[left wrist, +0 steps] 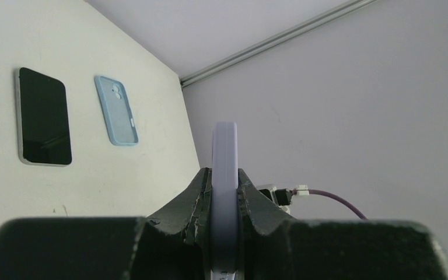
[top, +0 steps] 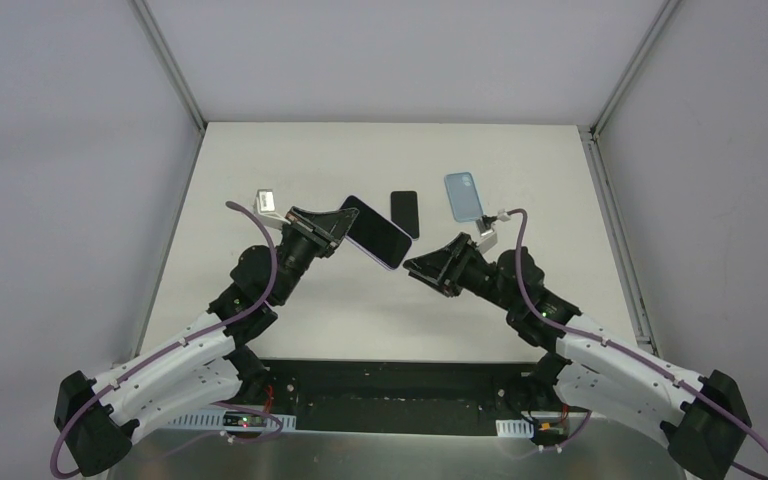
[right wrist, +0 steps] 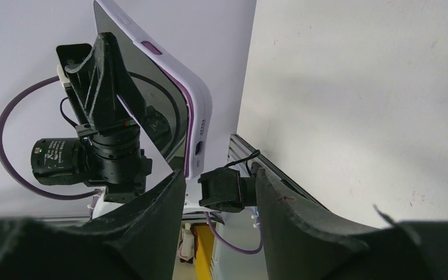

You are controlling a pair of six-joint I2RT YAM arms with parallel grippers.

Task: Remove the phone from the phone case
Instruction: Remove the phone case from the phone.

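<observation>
The left hand (top: 338, 228) clamps the phone (top: 375, 232), in its lilac case (right wrist: 203, 111), tilted above the counter (top: 340, 310), while the right hand (top: 422, 266), jaws apart and empty, hangs near its lower corner and likely must next pinch the case rim to peel it off.

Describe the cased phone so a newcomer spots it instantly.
Look above the middle of the white table. The dark-screened phone in a lilac case is clamped in the left gripper, off the surface; the bare black phone and empty light-blue case lie flat.
</observation>
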